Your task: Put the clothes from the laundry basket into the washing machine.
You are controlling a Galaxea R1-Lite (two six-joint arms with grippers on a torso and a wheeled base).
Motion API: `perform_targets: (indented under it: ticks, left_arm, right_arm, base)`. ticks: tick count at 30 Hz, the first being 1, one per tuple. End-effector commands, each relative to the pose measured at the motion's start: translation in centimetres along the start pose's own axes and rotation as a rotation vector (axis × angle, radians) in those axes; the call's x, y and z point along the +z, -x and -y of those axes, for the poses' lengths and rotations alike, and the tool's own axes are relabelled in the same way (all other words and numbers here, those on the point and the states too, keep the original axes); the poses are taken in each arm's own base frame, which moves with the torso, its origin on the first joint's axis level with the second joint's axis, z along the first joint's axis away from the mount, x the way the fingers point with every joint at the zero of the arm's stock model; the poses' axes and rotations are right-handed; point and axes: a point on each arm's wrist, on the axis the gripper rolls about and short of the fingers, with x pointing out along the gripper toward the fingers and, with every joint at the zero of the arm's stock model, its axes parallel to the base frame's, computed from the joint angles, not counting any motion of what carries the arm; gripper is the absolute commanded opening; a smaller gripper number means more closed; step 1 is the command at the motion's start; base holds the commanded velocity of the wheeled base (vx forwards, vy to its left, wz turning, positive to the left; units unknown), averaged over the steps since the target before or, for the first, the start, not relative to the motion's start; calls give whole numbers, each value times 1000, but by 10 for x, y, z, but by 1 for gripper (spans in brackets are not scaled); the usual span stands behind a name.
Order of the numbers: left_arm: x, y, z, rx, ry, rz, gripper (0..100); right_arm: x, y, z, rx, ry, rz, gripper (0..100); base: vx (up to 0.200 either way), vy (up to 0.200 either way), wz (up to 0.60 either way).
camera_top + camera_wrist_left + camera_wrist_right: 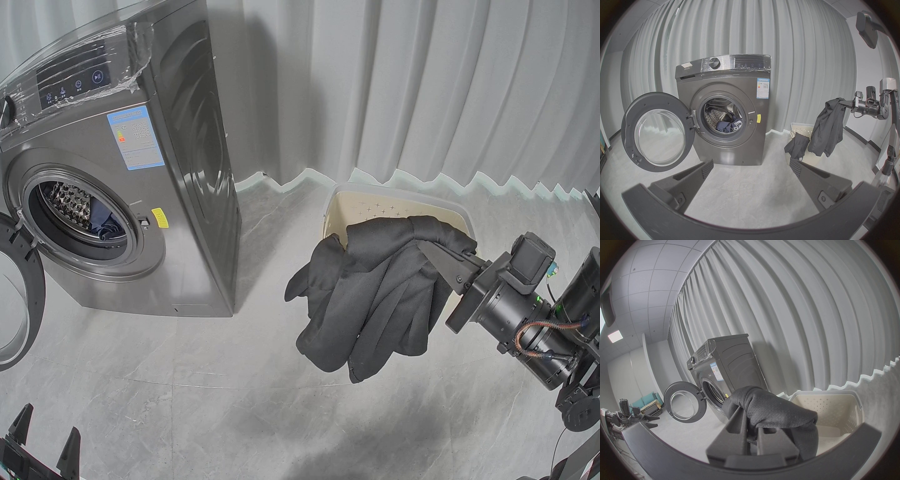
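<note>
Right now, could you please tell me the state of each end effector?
Left end effector: open, empty.
Right end effector: shut on the dark garment.

Washing machine [187,156] casing: grey painted metal, satin sheen; control panel [72,78] under wrinkled, glossy clear film; drum [67,201] of bright perforated metal; door [659,132] has a glossy glass window in a matt dark plastic ring; garment [375,287]: dark matt cloth, finely textured, in soft folds; laundry basket [400,206]: cream matt plastic, walls perforated; floor [187,387]: smooth, marbled grey, low gloss; curtain [437,81]: pale matt cloth.
</note>
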Motion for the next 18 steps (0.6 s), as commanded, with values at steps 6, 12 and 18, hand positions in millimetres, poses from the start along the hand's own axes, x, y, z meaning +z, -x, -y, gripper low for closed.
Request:
perform_targets:
  ticks: [6,12,18]
  left_arm:
    - [-5,0,0,1,-1,-3,100]
    - [-5,0,0,1,-1,-3,100]
    - [-5,0,0,1,-2,-3,100]
  right_arm:
    - [-2,-2,1,-7,0,-6,0]
    - [-1,-3,1,-6,0,0,0]
    - [-1,-3,1,-6,-2,0,0]
  base:
    - [0,200,0]
    - [0,200,0]
    - [0,200,0]
